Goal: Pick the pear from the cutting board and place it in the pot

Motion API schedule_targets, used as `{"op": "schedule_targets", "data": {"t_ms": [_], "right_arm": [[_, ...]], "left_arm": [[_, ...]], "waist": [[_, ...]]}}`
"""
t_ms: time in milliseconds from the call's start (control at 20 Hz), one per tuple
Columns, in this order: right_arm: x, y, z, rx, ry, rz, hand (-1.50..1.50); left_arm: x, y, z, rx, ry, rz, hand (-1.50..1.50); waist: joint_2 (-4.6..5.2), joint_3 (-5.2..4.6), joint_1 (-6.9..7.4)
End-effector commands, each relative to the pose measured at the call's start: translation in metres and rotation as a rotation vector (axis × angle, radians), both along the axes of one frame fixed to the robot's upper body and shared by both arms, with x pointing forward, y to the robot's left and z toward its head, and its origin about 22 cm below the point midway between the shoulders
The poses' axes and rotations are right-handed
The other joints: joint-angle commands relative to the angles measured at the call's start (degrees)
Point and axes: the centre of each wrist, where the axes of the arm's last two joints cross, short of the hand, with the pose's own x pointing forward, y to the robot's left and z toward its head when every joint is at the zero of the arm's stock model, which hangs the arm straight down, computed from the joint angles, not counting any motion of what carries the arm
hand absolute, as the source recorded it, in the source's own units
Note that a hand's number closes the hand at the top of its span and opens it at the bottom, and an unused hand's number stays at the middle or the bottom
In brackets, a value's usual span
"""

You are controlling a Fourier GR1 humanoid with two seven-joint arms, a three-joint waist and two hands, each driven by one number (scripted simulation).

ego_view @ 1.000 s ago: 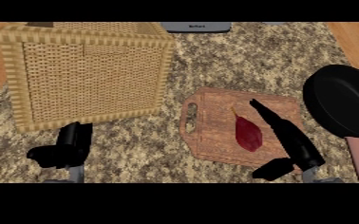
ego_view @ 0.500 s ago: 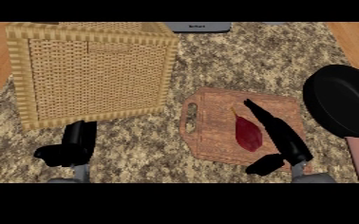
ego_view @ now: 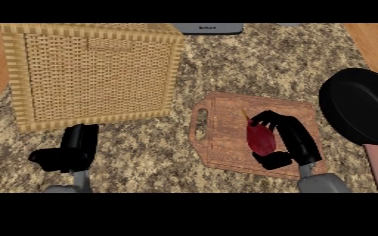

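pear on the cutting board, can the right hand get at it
Likely yes: the right hand is over the cutting board, fingers and thumb curled round the pear; nothing blocks it.

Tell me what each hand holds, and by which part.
The right hand curls round the pear: fingers at its stem end, thumb at its base. The left hand holds nothing.

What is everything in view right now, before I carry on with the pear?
Pear: one, dark red, on the cutting board.
Cutting board: one, brown wood, centre-right of the counter.
Pot: one, black, right edge, partly cut off.
Basket: one, tan wicker, upper left.
Grey object: one, top edge; cannot tell what it is.
Counter: one, speckled brown.
Left hand: black, open, resting lower left.
Right hand: black, curled round the pear.
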Motion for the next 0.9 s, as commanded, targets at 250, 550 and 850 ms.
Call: {"op": "schedule_targets", "data": {"t_ms": [250, 550, 850], "right_arm": [[0.010, 0.012, 0.025, -0.079, -0.076, -0.090, 1.50], [0.090, 0.056, 0.060, -0.407, 0.064, -0.424, 1.50], [0.124, 0.127, 0.113, -0.440, -0.139, -0.506, 1.50]], "left_arm": [[0.005, -0.002, 0.014, 0.013, 0.012, 0.000, 0.00], [0.002, -0.014, -0.007, 0.006, -0.010, -0.048, 0.00], [0.010, -0.009, -0.007, -0.001, -0.010, -0.034, 0.00]], "waist": [[-0.04, -0.03, -0.03], [0.55, -0.23, 3.22], [0.31, -0.06, 1.27]]}}
